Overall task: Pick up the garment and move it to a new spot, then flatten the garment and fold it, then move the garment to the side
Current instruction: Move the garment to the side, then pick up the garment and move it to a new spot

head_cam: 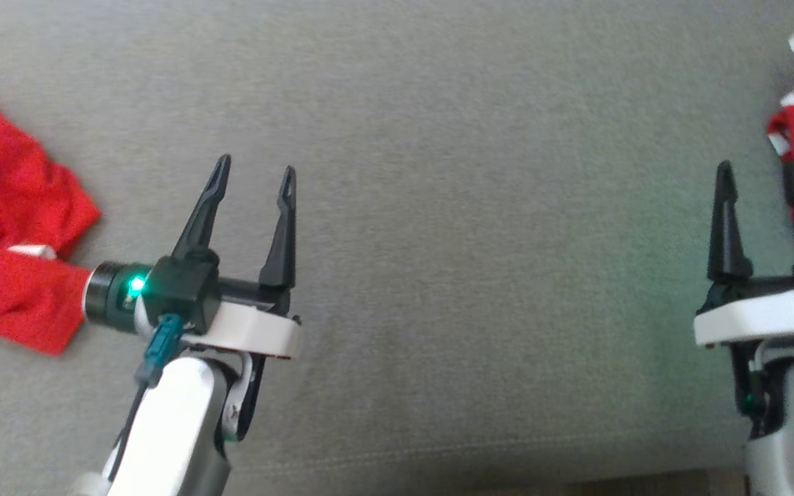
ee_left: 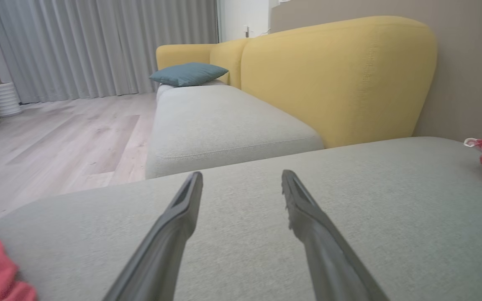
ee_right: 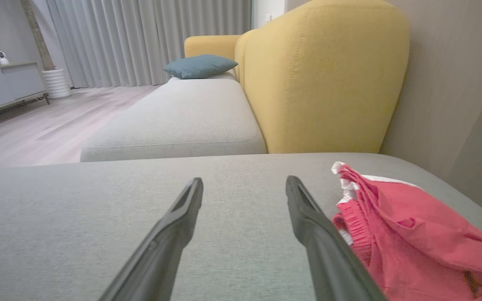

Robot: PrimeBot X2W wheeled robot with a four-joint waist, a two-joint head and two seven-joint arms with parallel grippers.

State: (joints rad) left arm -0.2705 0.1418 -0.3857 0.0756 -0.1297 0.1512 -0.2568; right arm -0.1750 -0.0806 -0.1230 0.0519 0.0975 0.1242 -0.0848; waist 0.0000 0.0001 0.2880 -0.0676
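Left gripper (head_cam: 256, 169) and right gripper (head_cam: 757, 169) both stand wide open, holding nothing, over the grey cushion (head_cam: 473, 172). The red garment (ee_right: 412, 225) lies bunched just beside the right gripper (another red cloth (head_cam: 4, 241) sits far left), so flattening and folding look undone

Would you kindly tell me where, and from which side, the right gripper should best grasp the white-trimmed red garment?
Probably the gathered band of the white-trimmed red garment, its edge nearest the open right gripper. It bunches up off the grey cushion, so come from the robot's left, sliding one finger beneath.
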